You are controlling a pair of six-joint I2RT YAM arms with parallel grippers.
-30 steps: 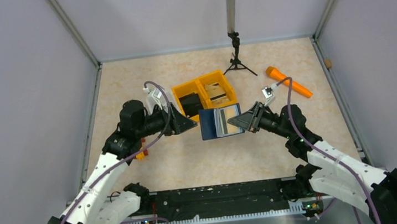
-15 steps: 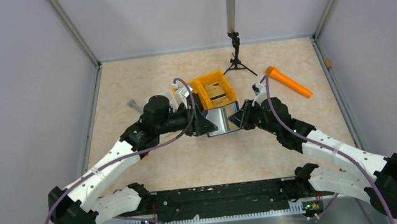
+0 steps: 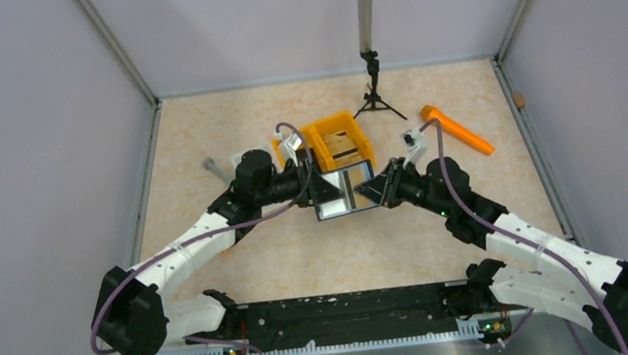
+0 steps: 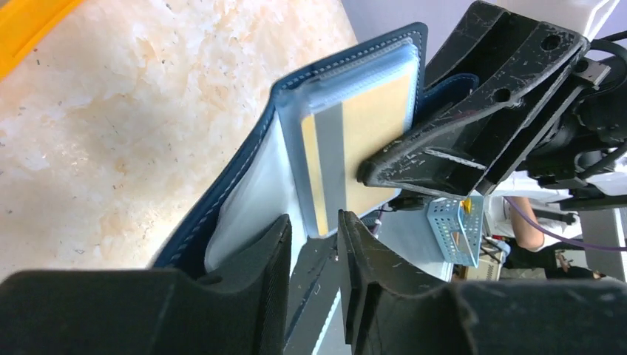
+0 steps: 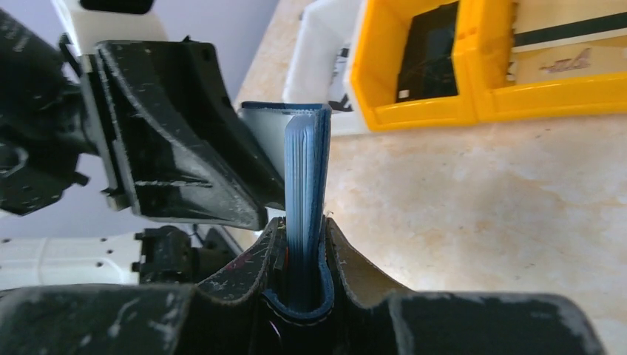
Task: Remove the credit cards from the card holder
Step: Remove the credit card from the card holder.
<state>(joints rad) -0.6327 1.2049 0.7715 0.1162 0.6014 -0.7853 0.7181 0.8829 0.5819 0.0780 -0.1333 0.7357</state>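
Note:
The navy card holder (image 3: 343, 194) hangs open above the table between both arms. My right gripper (image 3: 375, 190) is shut on its folded right side, and the right wrist view shows the holder's edge (image 5: 303, 170) pinched upright between those fingers (image 5: 303, 244). A tan credit card (image 4: 370, 140) with a silvery stripe sits inside a clear sleeve of the holder (image 4: 336, 66). My left gripper (image 4: 314, 222) reaches in from the left (image 3: 319, 190). Its jaws stand a little apart, and the card's lower corner is just at their tips.
A yellow two-compartment bin (image 3: 323, 128) sits right behind the holder, with a black block (image 5: 432, 52) in one compartment. An orange tool (image 3: 457, 129) lies at the right. A tripod stand (image 3: 370, 48) is at the back and a small grey object (image 3: 212, 166) at the left.
My left arm has swung right up to the holder, and its jaws have narrowed around the card's corner. The right arm has kept the holder in about the same place, still gripping it.

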